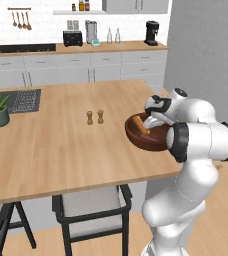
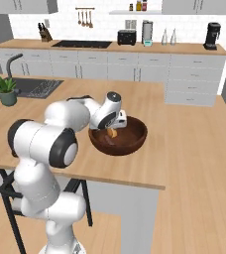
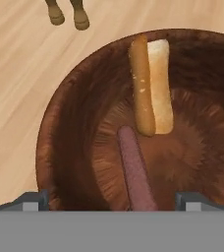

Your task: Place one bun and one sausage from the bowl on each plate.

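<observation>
Sausage [image 3: 133, 170] lies nearest me on the floor of the bowl [image 3: 65, 128], its long axis running away from the gripper [image 3: 113, 199], its near end between the two fingertips [image 3: 33, 199], which stand wide apart with nothing held. So I judge a straight descent would straddle it across its width, no wrist turn needed. Beyond it, up the far wall, a bun [image 3: 151, 83] leans, its two halves side by side, its near end close to the sausage's far end; that could get nudged. Past the rim stand two small shakers [image 3: 67, 15] on the counter [image 3: 20, 74]. From the base views, the hand [image 2: 111, 115] hangs over the bowl near the counter's edge. I see no plates.
</observation>
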Robot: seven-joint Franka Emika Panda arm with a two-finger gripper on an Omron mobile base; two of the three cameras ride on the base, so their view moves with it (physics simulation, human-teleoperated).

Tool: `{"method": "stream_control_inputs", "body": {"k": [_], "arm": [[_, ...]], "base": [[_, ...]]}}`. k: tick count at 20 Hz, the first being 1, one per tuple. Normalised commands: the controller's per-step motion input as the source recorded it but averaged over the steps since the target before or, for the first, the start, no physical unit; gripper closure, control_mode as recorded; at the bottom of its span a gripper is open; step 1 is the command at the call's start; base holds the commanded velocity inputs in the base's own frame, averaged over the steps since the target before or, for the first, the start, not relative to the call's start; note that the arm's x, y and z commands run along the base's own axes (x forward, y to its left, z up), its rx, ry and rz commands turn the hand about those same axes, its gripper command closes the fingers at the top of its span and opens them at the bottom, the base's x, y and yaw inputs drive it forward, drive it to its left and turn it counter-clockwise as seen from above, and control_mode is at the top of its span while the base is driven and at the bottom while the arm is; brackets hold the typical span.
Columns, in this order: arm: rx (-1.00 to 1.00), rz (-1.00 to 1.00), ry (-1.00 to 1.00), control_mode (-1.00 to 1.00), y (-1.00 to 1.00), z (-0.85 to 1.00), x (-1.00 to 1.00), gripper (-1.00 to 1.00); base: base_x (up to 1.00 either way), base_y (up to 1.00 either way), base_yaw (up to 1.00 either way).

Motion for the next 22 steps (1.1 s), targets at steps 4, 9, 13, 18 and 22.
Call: {"method": "stream_control_inputs", "body": {"k": [4,9,13,18,22], "arm": [[-0.02,0.00,0.00,-1.00,0.14,-0.14,0.45,-1.00],[-0.05,0.00,0.03,-1.00,0.13,-0.37,0.47,-1.00],[-0.04,0.00,0.01,-1.00,0.04,-0.31,0.50,-1.00],[-0.03,0.00,0.01,-1.00,0.00,-0.24,0.59,-1.00],[-0.01,0.00,0.03,-1.00,0.00,-0.32,0.53,-1.00]], "base": [[0.00,0.00,0.00],[0.00,0.00,0.00],[0.00,0.00,0.00],[0.00,0.00,0.00],[0.00,0.00,0.00]]}}
